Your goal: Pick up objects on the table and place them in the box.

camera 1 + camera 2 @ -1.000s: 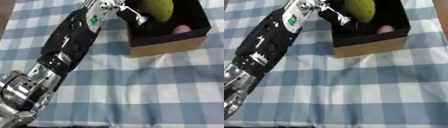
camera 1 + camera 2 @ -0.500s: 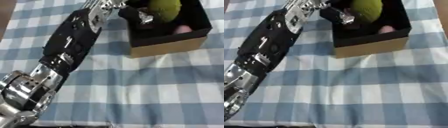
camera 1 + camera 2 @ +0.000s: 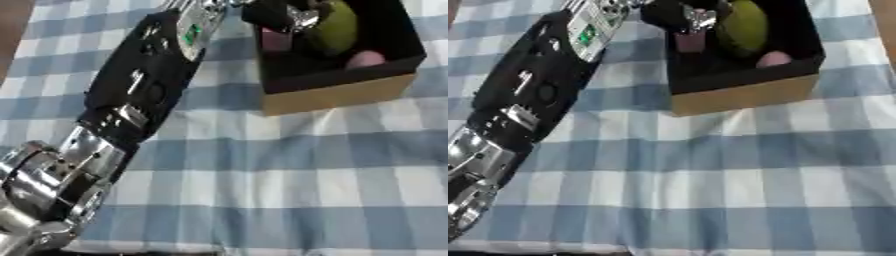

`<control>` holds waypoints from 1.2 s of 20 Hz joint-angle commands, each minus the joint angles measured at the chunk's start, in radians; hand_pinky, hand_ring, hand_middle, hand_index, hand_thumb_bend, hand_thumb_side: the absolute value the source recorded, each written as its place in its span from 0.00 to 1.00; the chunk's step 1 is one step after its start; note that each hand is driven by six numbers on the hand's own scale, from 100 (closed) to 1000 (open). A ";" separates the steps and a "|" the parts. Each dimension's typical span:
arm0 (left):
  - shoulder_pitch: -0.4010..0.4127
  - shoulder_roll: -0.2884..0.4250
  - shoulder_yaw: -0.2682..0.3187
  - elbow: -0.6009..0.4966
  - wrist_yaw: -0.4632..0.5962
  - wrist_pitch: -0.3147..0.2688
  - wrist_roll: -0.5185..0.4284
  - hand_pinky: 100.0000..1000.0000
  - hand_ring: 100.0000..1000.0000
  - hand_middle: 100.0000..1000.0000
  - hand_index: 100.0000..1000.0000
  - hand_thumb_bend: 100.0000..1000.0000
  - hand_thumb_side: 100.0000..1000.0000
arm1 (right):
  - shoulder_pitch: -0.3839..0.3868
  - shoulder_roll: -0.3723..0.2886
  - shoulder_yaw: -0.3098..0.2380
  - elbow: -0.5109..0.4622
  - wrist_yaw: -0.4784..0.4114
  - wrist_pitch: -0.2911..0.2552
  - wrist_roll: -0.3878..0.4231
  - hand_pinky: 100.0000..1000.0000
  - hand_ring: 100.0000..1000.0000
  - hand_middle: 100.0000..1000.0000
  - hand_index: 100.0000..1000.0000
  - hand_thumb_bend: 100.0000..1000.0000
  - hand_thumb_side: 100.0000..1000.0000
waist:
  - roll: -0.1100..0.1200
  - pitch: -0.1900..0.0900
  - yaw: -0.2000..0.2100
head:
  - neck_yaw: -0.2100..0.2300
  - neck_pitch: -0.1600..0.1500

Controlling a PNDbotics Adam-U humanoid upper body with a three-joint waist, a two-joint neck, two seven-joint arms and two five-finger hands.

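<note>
Nearest, the blue-and-white checked cloth covers the table (image 3: 289,190). The left arm (image 3: 131,100) runs up from the lower left corner toward the box (image 3: 337,95), a tan cardboard one with a dark inside, standing at the far right. Over the box's left part, the left robot hand (image 3: 284,17) is opening beside a yellow-green rounded object (image 3: 337,30). 2 pink things lie inside: a blocky one (image 3: 276,40) and a round one (image 3: 366,59).

Robot hand (image 3: 278,17) cut off at the top edge, its fingers indistinct inside the box (image 3: 337,95).
</note>
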 commanded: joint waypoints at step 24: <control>0.598 0.350 0.117 -0.992 1.177 0.305 -0.024 0.83 0.79 0.72 0.92 0.00 0.62 | -0.001 -0.009 -0.051 -0.010 0.060 -0.293 -0.127 0.91 0.89 0.47 0.89 0.00 0.22 | -0.078 -0.052 0.054 | -0.169 -0.106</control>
